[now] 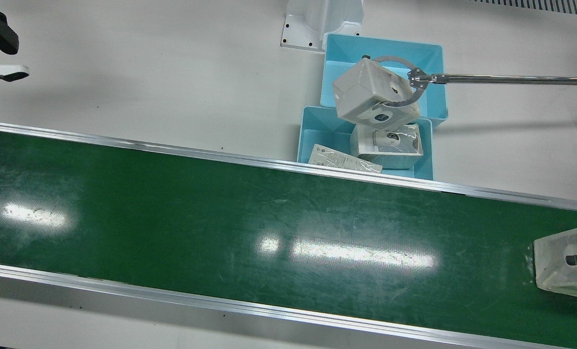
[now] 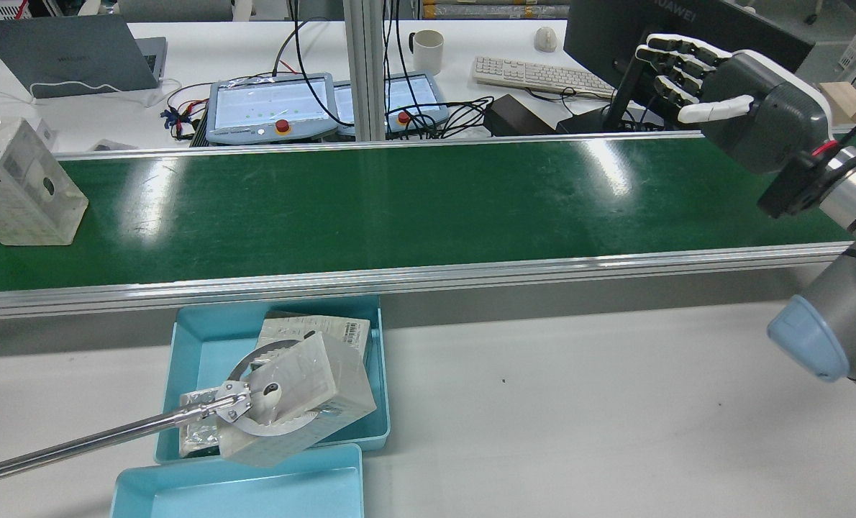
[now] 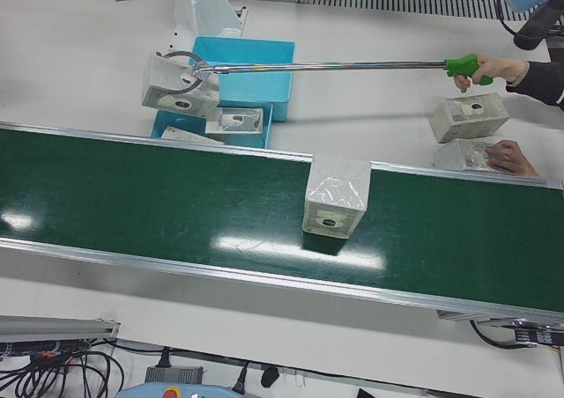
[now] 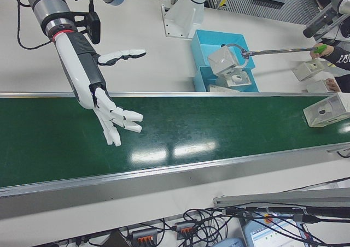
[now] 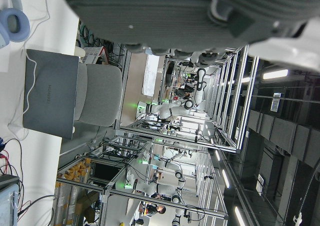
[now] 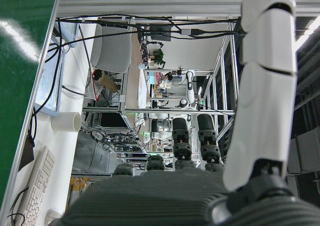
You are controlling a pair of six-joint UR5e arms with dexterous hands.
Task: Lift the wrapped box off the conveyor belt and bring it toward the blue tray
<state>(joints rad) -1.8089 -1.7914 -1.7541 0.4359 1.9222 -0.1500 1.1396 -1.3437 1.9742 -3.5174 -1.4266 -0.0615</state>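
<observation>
Meanwhile the wrapped box [image 3: 335, 195] rides the green conveyor belt [image 3: 176, 195], well apart from the blue tray [image 3: 251, 81]. Right hand [image 4: 112, 116] hovers released, fingers spread; left hand also open.

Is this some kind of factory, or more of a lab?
It looks like a robotics test lab set up to imitate a packing line. A green conveyor belt carries a wrapped box, a robot's right hand waits open above it, and the desks behind hold a laptop and keyboard.
</observation>
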